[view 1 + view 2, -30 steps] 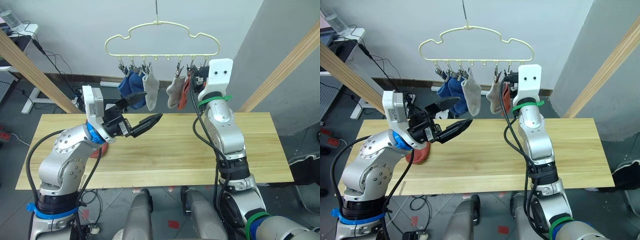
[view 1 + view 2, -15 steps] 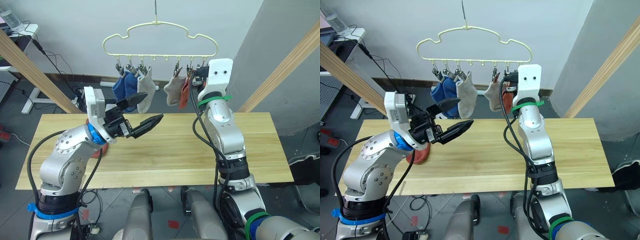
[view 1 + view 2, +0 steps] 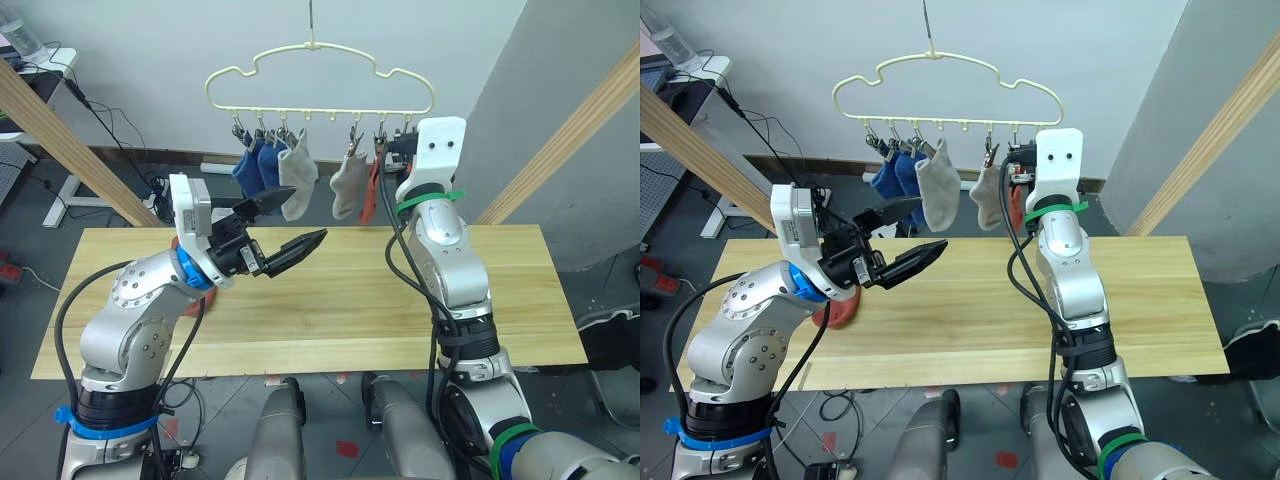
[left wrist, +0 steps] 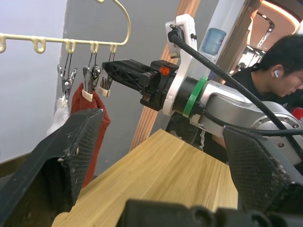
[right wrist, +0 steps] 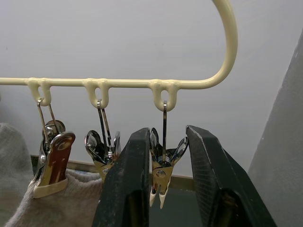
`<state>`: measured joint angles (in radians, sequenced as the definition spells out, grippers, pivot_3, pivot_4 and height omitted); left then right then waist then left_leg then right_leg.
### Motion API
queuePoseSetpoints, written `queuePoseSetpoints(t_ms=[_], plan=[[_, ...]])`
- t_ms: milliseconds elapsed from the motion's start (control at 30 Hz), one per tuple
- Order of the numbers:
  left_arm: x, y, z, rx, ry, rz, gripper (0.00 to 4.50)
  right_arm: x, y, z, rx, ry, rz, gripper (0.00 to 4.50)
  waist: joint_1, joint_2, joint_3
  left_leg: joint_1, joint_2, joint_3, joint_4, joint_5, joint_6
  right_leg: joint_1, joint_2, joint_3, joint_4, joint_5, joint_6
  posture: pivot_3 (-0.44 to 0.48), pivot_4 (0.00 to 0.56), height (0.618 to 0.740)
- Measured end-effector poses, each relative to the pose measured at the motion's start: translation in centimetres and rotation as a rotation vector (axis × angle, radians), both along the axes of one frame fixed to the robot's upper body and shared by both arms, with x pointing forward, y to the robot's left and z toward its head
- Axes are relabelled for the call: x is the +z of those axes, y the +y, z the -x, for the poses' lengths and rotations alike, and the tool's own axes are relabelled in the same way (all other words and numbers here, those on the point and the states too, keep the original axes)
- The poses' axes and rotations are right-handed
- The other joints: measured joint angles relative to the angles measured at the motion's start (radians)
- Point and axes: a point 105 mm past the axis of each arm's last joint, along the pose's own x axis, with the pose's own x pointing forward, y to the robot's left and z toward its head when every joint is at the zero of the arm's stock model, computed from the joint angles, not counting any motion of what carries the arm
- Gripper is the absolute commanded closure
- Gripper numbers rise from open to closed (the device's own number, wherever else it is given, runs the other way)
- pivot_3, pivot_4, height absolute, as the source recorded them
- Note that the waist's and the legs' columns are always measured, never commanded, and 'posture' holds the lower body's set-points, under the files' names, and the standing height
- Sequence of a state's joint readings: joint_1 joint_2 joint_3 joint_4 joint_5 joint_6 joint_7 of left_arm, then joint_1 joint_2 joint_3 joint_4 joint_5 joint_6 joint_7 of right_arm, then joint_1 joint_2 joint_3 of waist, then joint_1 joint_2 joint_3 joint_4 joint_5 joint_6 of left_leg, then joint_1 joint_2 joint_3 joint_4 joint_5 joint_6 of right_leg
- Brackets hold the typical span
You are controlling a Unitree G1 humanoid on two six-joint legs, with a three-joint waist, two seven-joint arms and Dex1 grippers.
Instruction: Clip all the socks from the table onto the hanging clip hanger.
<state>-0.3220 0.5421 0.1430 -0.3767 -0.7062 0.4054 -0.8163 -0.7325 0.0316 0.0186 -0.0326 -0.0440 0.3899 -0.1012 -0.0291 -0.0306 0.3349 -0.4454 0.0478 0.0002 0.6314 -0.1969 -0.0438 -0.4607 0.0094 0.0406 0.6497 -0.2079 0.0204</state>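
Observation:
The cream clip hanger [image 3: 320,72] hangs above the table's far edge. Clipped to it are two blue socks [image 3: 258,165], two grey socks [image 3: 296,172] [image 3: 347,186] and one rust-red sock [image 3: 372,192]. Another rust-red sock [image 3: 843,308] lies on the table [image 3: 400,300], partly hidden under my left arm. My left gripper [image 3: 302,218] hovers open and empty over the table, in front of the hanging socks. My right gripper [image 5: 166,135] is raised to the hanger's right end. Its fingers press both sides of the last clip [image 5: 162,177], which holds no sock.
Thick wooden poles [image 3: 60,140] [image 3: 585,125] slant up at both sides of the table. A person [image 4: 279,61] sits beyond the table's right end in the left wrist view. Cables and a desk stand on the floor at the far left.
The hanger and its socks swung left half a second ago and have swung back. Both arms have stayed nearly still.

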Motion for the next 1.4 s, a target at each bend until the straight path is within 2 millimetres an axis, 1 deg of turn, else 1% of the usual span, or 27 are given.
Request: queuePoseSetpoints(t_ms=[33,100,167,200,267,533,567,633,667,733,800,867,900,967,1033,1100,1167,1267,1333,1400], plan=[[-0.1,0.0,0.0,0.002,0.002,-0.002,0.0,-0.1,-0.1,0.0,0.011,0.008,0.002,3.36,0.0,0.0,0.0,0.0,0.0,0.0,0.0,0.0,0.0,0.0,0.0,0.0,0.0,0.0,0.0,0.024,0.334,0.74],[-0.2,0.0,0.0,0.004,0.002,-0.003,0.0,-0.1,-0.7,-0.1,0.029,0.026,-0.006,3.64,0.001,0.0,0.0,0.0,0.0,0.0,0.0,0.0,0.0,0.0,0.0,0.0,0.0,0.0,0.0,0.024,0.334,0.74],[-0.2,0.0,0.0,0.005,0.002,0.002,0.0,0.3,-1.3,0.0,0.045,0.026,-0.017,3.97,0.001,0.0,0.0,0.0,0.0,0.0,0.0,0.0,0.0,0.0,0.0,0.0,0.0,0.0,0.0,0.014,0.331,0.74],[-0.2,-0.1,0.0,0.005,0.002,0.004,0.0,0.5,-1.3,0.1,0.056,0.025,-0.017,4.24,0.001,0.0,0.0,0.0,0.0,0.0,0.0,0.0,0.0,0.0,0.0,0.0,0.0,0.0,0.0,0.014,0.331,0.74],[-0.3,-0.1,0.0,0.006,0.003,0.006,0.0,0.7,-1.2,0.3,0.102,0.038,-0.02,4.24,0.001,0.0,0.0,0.0,0.0,0.0,0.0,0.0,0.0,0.0,0.0,0.0,0.0,0.0,0.0,0.011,0.33,0.74],[-1.2,0.0,-0.1,0.033,0.02,-0.002,0.0,0.3,-0.8,1.3,0.347,0.145,-0.022,4.24,0.0,0.0,0.0,0.0,0.0,0.0,0.0,0.0,0.0,0.001,0.0,0.0,0.0,0.0,0.0,-0.004,0.325,0.74],[-1.6,0.2,-0.2,0.058,0.037,-0.011,0.0,0.2,-1.0,1.6,0.402,0.184,-0.029,4.24,0.0,0.0,0.0,0.0,0.0,0.0,0.0,0.0,0.0,0.001,0.0,0.0,0.0,0.0,0.0,-0.004,0.325,0.74],[-3.1,1.0,-0.5,0.124,0.097,-0.046,0.0,0.5,-1.7,1.9,0.471,0.244,-0.044,4.24,0.0,0.0,0.0,0.0,0.0,0.0,0.001,0.0,0.0,0.001,0.0,0.0,0.001,0.0,0.0,-0.006,0.324,0.74],[-4.0,1.6,-0.7,0.17,0.126,-0.073,0.0,0.9,-2.2,2.1,0.503,0.272,-0.069,4.24,-0.001,0.0,0.0,0.001,0.0,0.0,0.001,0.0,0.0,0.001,0.0,0.0,0.001,0.0,0.0,-0.005,0.323,0.74],[-5.2,2.5,-1.1,0.242,0.158,-0.107,0.0,1.3,-2.8,2.4,0.54,0.31,-0.116,4.24,-0.001,0.0,0.0,0.001,0.0,0.0,0.001,0.0,0.0,0.001,0.0,0.0,0.001,0.0,0.0,-0.005,0.323,0.74],[-6.2,3.5,-1.6,0.314,0.174,-0.14,0.0,1.3,-2.4,2.7,0.594,0.359,-0.152,4.24,-0.002,0.0,0.0,0.002,0.0,0.0,0.001,0.0,0.0,0.001,0.0,0.001,0.003,0.0,0.0,-0.005,0.32,0.74],[-7.3,5.7,-2.8,0.455,0.18,-0.187,0.0,1.4,-2.0,3.0,0.665,0.413,-0.211,4.24,-0.004,0.0,0.0,0.004,0.0,0.001,0.001,0.0,0.0,0.001,0.001,0.001,0.005,0.0,0.0,-0.002,0.321,0.74],[-8.1,7.9,-3.7,0.572,0.187,-0.215,0.0,1.4,-1.7,3.2,0.704,0.444,-0.245,4.24,-0.005,0.0,0.0,0.005,0.001,0.002,0.001,0.0,0.0,0.001,0.001,0.002,0.006,0.0,0.0,0.003,0.324,0.74],[-9.4,11.4,-4.5,0.738,0.214,-0.257,0.0,1.3,-1.6,3.4,0.724,0.469,-0.263,4.24,-0.005,0.0,0.0,0.005,0.001,0.001,0.001,0.0,0.0,0.001,0.001,0.002,0.007,0.0,0.0,0.003,0.326,0.74],[-10.7,14.0,-4.8,0.851,0.256,-0.28,0.0,1.1,-1.5,3.4,0.722,0.488,-0.264,4.24,-0.003,0.0,0.0,0.005,0.001,0.002,0.001,0.0,0.0,0.0,0.001,0.002,0.007,-0.001,0.0,0.006,0.329,0.74],[-11.6,15.1,-5.0,0.899,0.288,-0.29,0.0,0.9,-1.4,3.3,0.719,0.496,-0.265,4.24,-0.003,0.0,0.0,0.004,0.0,0.003,0.001,0.0,0.0,0.0,0.0,0.002,0.006,-0.001,0.0,0.008,0.333,0.74],[-12.1,15.7,-5.3,0.922,0.303,-0.295,0.0,0.9,-1.3,3.3,0.718,0.502,-0.262,4.24,0.001,0.0,0.0,0.004,0.0,0.002,0.001,0.0,0.0,0.0,-0.001,0.002,0.006,-0.001,0.0,0.006,0.341,0.74],[-13.0,17.5,-6.4,0.982,0.352,-0.296,0.0,0.8,-1.2,3.3,0.719,0.508,-0.26,4.24,0.002,0.0,0.0,0.004,0.0,0.002,0.001,0.0,0.0,0.0,-0.001,0.001,0.007,-0.001,0.0,0.005,0.347,0.74],[-13.8,18.7,-6.9,1.0,0.403,-0.314,0.0,0.8,-1.3,3.3,0.719,0.507,-0.259,4.24,0.0,0.0,0.0,0.004,0.0,0.002,0.001,0.0,0.0,0.0,0.0,0.001,0.007,-0.001,0.0,0.002,0.348,0.74],[-14.7,19.2,-7.0,0.999,0.438,-0.33,0.0,0.8,-1.3,3.2,0.716,0.507,-0.257,4.24,-0.001,0.0,0.0,0.004,0.0,0.002,0.001,0.0,0.0,0.0,0.0,0.001,0.007,-0.001,0.0,-0.003,0.353,0.74]])
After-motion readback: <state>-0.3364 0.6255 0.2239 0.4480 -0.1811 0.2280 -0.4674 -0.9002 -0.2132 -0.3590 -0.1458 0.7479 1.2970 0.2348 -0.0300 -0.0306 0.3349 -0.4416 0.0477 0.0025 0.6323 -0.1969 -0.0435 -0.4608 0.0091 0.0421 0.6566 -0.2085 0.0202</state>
